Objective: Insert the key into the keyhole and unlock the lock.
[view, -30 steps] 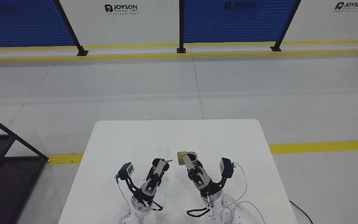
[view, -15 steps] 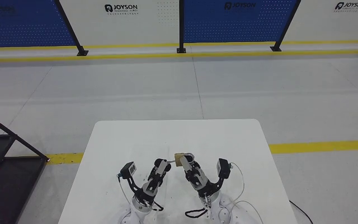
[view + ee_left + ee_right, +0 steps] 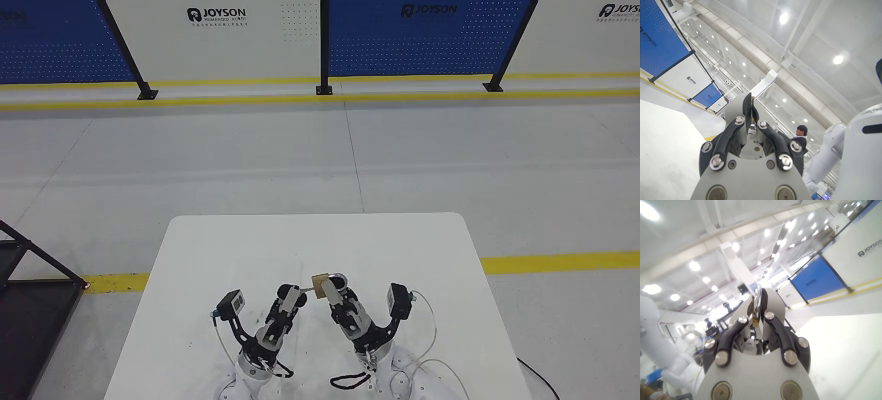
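Both arms are raised over the near part of the white table [image 3: 400, 240]. My right gripper [image 3: 337, 284] [image 3: 760, 293] is shut on a brass padlock [image 3: 322, 285] [image 3: 756, 308], whose silver shackle sticks out past the fingertips. My left gripper [image 3: 289, 296] [image 3: 751, 98] sits just left of the padlock, shut on a thin key [image 3: 752, 106] that I see edge-on between the pads. In the top view a small gap separates the left fingertips from the padlock. The keyhole is hidden.
The table's far edge [image 3: 683, 115] and corners [image 3: 815, 319] lie well beyond the grippers. A black frame [image 3: 35, 262] stands off the table's left side. Blue and white barrier panels [image 3: 420, 35] line the far floor behind yellow lines.
The right gripper with the padlock has shifted slightly left and the left gripper slightly right, so the gap between them has narrowed. Both stay shut.
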Controlling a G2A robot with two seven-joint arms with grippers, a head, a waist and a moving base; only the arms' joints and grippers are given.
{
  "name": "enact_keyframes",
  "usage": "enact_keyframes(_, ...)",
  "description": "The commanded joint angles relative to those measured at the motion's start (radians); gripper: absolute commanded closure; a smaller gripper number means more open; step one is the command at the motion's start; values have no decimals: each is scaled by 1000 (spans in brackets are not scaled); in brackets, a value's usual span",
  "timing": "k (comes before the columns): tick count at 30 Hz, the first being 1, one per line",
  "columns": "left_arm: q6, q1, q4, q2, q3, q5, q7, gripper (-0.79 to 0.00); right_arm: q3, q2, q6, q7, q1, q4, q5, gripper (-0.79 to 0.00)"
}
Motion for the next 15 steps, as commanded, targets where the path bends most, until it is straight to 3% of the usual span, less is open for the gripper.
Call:
enact_keyframes(1,0,-2,2,0,3,3,4,0,0,-1,1,0,-1,0,-1,0)
enact_keyframes(15,0,-13,11,-5,22,14,43,0,-5,-10,7,4,0,8,0,0)
